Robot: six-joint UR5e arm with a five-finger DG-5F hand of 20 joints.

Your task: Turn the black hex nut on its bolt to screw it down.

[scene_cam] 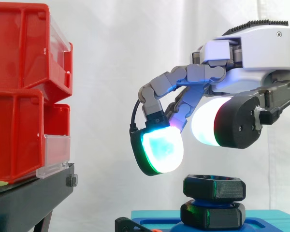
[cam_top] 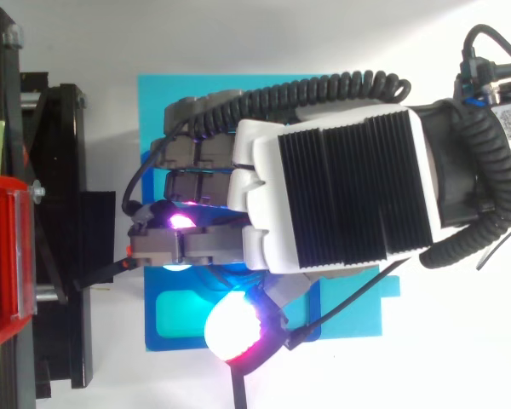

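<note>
The hand (scene_cam: pixel 261 48) hangs over the work with its fingers arched downward and its thumb held apart from them, released and gripping nothing. In the side view the cyan-and-green fingertip (scene_cam: pixel 162 150) points down at the left, and the white-and-red thumb pad (scene_cam: pixel 205 123) sits to its right, a little higher. Directly below, with a clear gap under the fingertip, the black hex nut (scene_cam: pixel 214 187) sits untouched on its blue bolt (scene_cam: pixel 209 204), just above a second black hex piece (scene_cam: pixel 212 215) at the foot of the bolt. That stands on a blue base plate (cam_top: pixel 150 111). Off to the left, well apart, red bins (scene_cam: pixel 19 53) are stacked on a black stand (scene_cam: pixel 34 193).
</note>
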